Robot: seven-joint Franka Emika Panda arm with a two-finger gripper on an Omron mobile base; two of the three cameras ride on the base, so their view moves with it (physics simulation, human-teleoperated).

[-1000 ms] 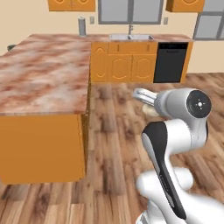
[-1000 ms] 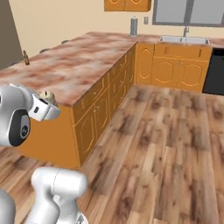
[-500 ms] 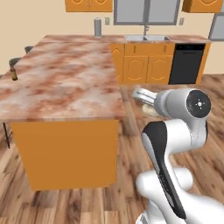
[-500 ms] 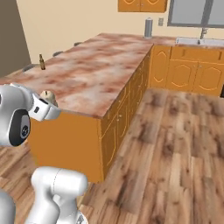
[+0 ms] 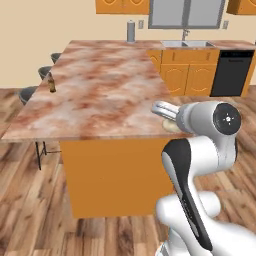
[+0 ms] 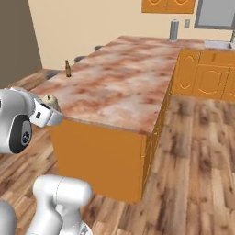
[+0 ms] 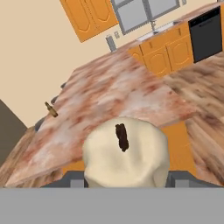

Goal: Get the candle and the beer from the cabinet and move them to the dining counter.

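Gripping the cream candle, the hand is hovering at the near edge of the marbled table. Its dark wick is pointing up. Far across the slab, the beer is standing by the stools.

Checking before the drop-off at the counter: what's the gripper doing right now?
Gripper: shut on the candle.
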